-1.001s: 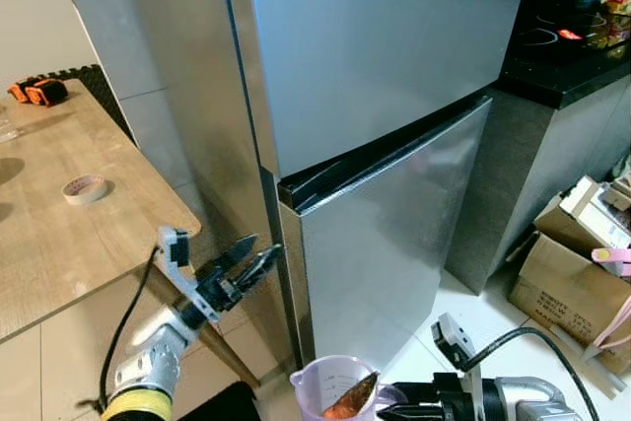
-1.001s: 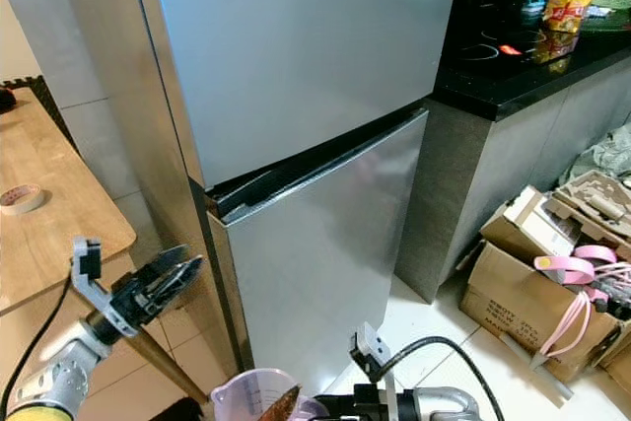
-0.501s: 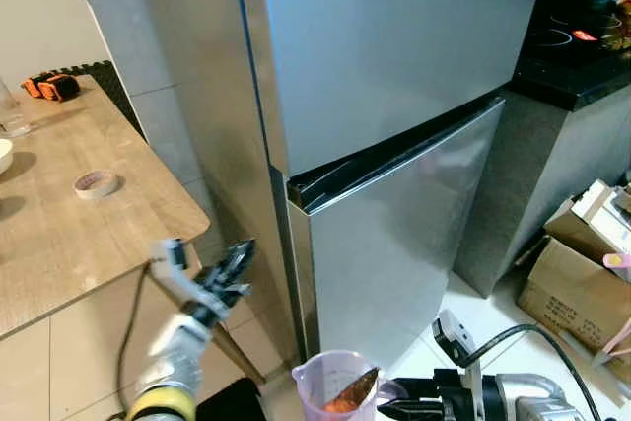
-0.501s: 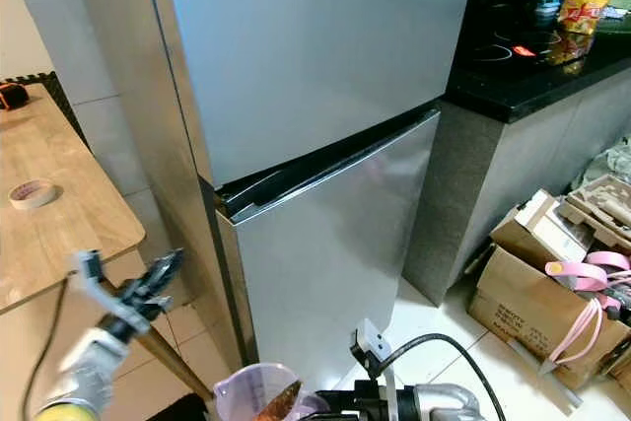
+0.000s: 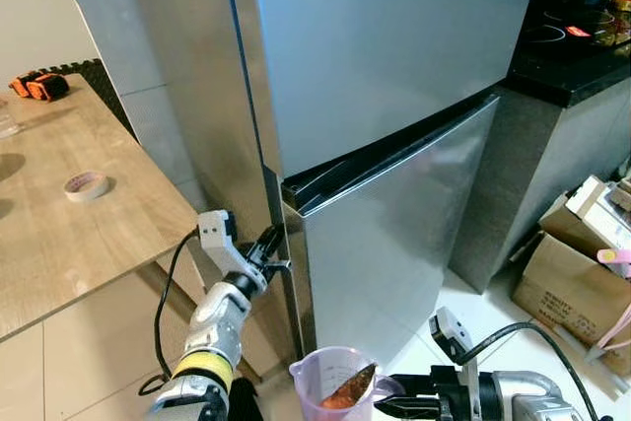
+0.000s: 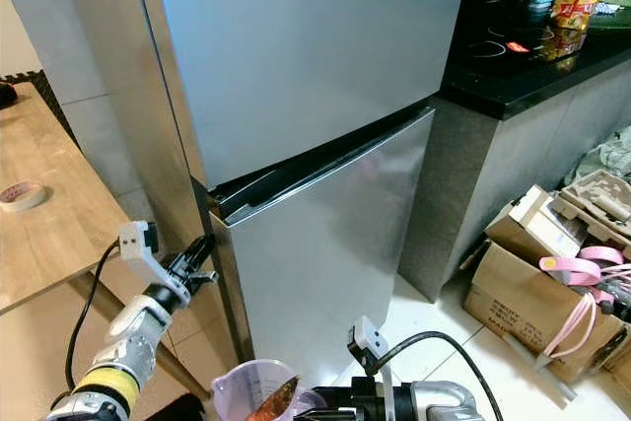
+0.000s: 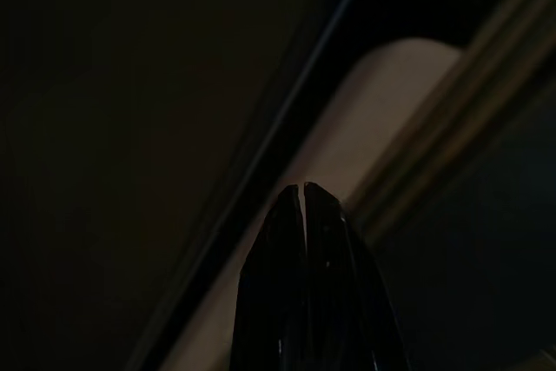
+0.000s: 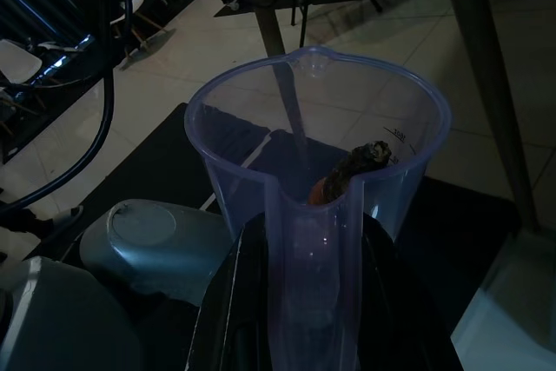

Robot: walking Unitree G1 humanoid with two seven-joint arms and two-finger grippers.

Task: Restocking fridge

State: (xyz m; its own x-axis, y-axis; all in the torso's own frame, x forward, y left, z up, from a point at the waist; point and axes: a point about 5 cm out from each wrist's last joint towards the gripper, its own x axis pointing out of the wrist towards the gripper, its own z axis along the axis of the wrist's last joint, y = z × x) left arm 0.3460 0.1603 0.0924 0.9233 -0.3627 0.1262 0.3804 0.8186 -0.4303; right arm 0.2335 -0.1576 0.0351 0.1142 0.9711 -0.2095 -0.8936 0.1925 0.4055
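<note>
The left gripper (image 5: 273,249), fingers pressed together with nothing between them, pokes at the upright left edge of the lower fridge door (image 5: 394,234), while the right gripper (image 5: 394,407), lower and farther right, clasps the handle of the measuring jug (image 5: 333,384) holding a carrot (image 5: 347,396).

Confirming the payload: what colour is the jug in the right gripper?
Translucent pale purple jug, orange item inside; clearest in the right wrist view, held by the right gripper.

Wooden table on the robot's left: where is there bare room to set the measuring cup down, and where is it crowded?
The wooden table is bare along its near edge and corner, below the tape roll. The orange-black item sits at the far end. Floor right of the fridge is crowded with cardboard boxes. The right gripper holds the measuring cup.
</note>
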